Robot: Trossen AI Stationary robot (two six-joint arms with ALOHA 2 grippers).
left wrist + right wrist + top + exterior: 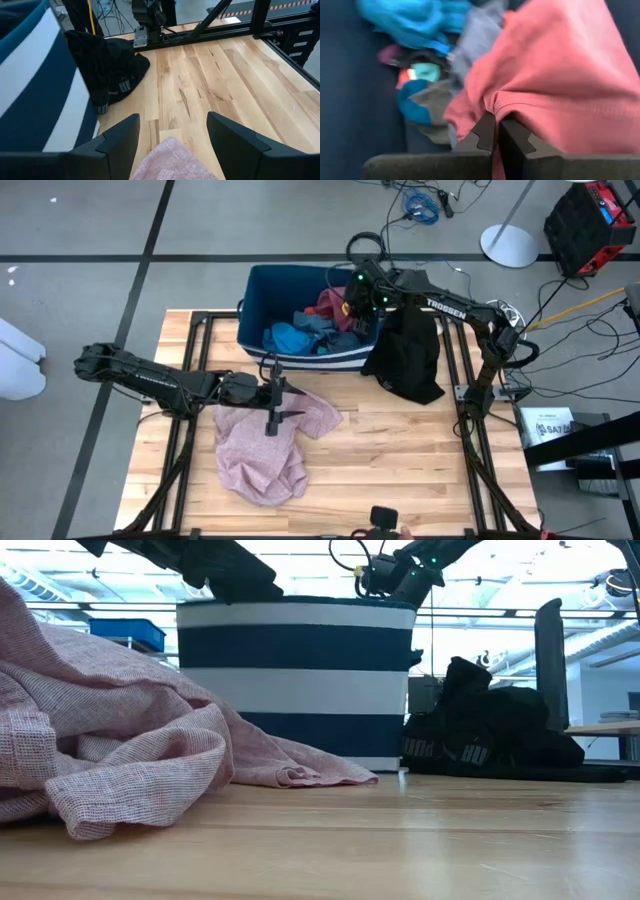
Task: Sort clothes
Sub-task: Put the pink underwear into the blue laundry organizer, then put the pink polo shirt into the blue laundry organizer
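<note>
Step in hand: putting a garment into the bin [262, 300]; the right end effector [496, 131] is down inside it with its fingers pinched on a fold of the maroon shirt [560, 75].
Right arm pose: reaches from the surface's right side across to the bin's right rim, wrist bent downward, end effector over the clothes pile.
Left arm pose: stretched low across the left part of the surface [400, 470], left end effector [272, 412] held nearly level over the pink shirt [262, 445].
Left end effector: fingers wide apart, holding nothing; a corner of the pink shirt lies between and beneath them.
Still to go into the bin, by the look of it: pink shirt spread on the surface in front of the bin; black garment [408, 360] heaped just beside the bin's right side.
Already in bin: blue garment [295, 335], plus teal, grey and reddish small pieces near the maroon shirt.
Next move calls for: letting go of the maroon shirt in the bin, then reaching for the pink shirt.
Risk: only a thin fold is pinched, so it may slip.
</note>
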